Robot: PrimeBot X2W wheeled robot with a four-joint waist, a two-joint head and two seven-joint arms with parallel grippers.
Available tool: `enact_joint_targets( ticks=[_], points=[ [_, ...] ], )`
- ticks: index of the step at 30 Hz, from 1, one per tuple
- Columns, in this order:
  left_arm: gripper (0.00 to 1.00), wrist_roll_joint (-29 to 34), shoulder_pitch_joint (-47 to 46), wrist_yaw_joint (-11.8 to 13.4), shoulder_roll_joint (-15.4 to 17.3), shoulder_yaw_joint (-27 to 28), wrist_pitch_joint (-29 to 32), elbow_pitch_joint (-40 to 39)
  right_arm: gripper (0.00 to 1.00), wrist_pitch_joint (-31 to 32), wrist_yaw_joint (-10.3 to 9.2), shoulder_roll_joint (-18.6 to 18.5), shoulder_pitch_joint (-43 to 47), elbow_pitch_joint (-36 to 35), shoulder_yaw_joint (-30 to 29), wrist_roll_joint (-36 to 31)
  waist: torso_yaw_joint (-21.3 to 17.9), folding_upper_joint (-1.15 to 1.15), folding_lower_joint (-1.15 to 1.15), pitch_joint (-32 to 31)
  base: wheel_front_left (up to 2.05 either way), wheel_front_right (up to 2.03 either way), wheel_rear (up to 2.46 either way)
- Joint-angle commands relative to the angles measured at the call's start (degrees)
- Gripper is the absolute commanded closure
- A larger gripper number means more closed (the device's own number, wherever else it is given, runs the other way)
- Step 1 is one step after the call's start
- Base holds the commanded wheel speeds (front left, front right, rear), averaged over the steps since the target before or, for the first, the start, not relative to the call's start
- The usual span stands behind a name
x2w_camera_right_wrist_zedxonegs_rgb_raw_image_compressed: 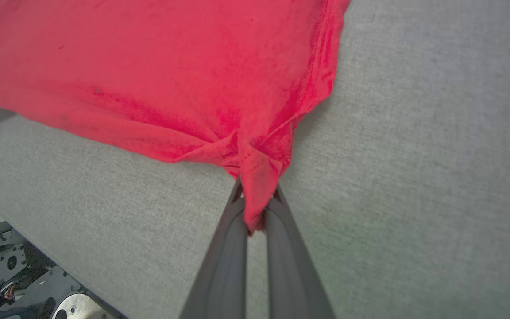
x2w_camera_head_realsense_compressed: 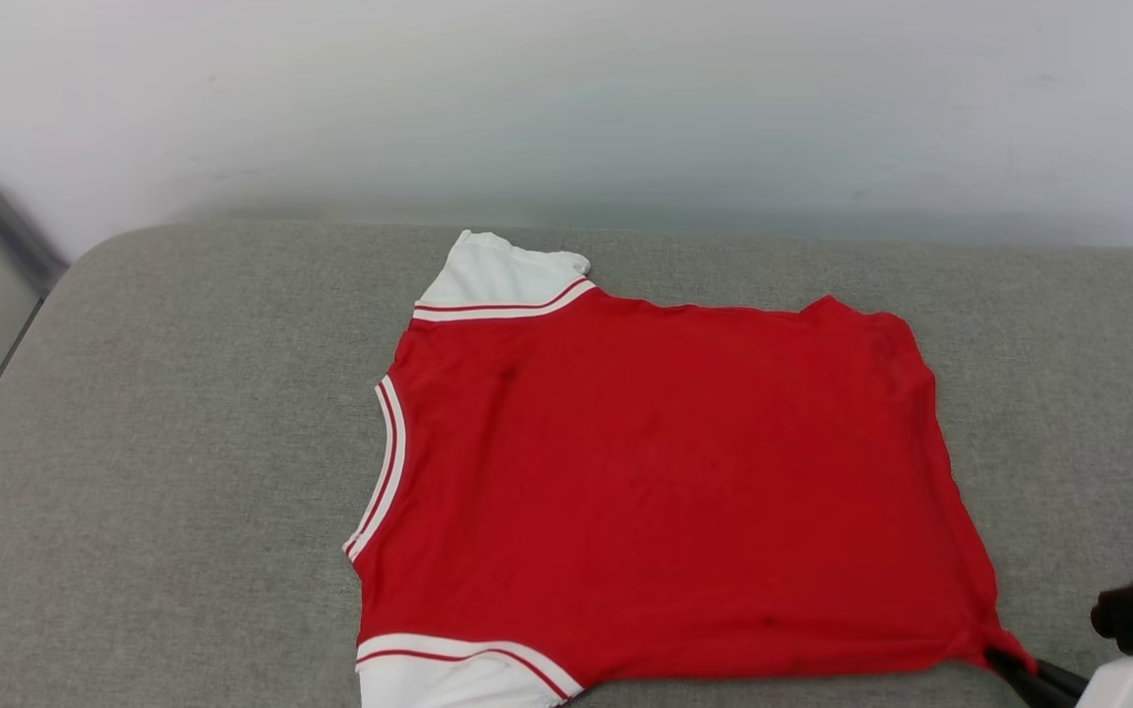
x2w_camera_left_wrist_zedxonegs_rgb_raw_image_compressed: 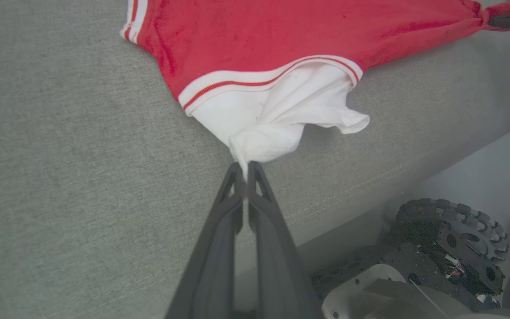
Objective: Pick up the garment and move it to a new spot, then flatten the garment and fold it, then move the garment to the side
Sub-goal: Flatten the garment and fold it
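Fingers of your left gripper (x2w_camera_left_wrist_zedxonegs_rgb_raw_image_compressed: 247, 165) pinch the white sleeve (x2w_camera_left_wrist_zedxonegs_rgb_raw_image_compressed: 277, 115), and your right gripper (x2w_camera_right_wrist_zedxonegs_rgb_raw_image_compressed: 257, 197) is clamped on the red hem corner (x2w_camera_right_wrist_zedxonegs_rgb_raw_image_compressed: 255, 170). The shirt (x2w_camera_head_realsense_compressed: 665, 472) lies spread near the cushion's (x2w_camera_head_realsense_compressed: 183, 393) front edge. You seem to be flattening it, so next draw it taut and let go before folding.

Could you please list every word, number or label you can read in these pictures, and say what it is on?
None can be read. The red shirt lies with a plain side up, and the grey cushion under it bears no print.
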Motion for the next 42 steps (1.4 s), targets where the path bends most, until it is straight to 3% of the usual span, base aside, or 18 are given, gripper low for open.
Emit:
enact_joint_targets(
  ticks=[1, 9, 21, 36, 42],
  points=[
    [1.0, -0.6, 1.4, 0.5, 0.5, 0.0, -0.2, -0.8, 1.0, 0.8, -0.04, -1.0, 2.3, -1.5, -0.6, 0.8, -0.3, 0.0, 0.01, 0.2, 0.0, 0.0, 0.0],
    [1.0, 0.0, 2.3, 0.8, 0.8, -0.4, -1.2, -2.4, 1.0, 3.7, -0.04, -2.4, 9.3, -8.5, -4.1, 2.4, -1.0, 0.0, 0.01, 2.1, 0.0, 0.0, 0.0],
    [1.0, 1.9, -5.5, 0.8, 1.7, 5.1, -5.0, -3.2, 1.0, 8.5, -0.03, -0.7, 5.4, -16.7, -11.3, 4.2, -1.2, 0.0, 0.01, 6.4, 0.0, 0.0, 0.0],
    [1.0, 4.0, -20.4, -3.7, -2.7, 5.0, -2.2, 6.1, 1.0, 15.8, -0.03, 2.4, -5.5, -14.0, -12.9, -2.9, -1.6, 0.0, 0.01, 13.4, 0.0, 0.0, 0.0],
    [1.0, 5.8, -24.8, -4.2, -4.3, 4.2, -1.1, 12.1, 1.0, 17.8, -0.03, 3.8, -10.2, -11.3, -11.2, -5.2, -1.7, 0.0, 0.01, 15.4, 0.0, 0.0, 0.0]
  ],
)
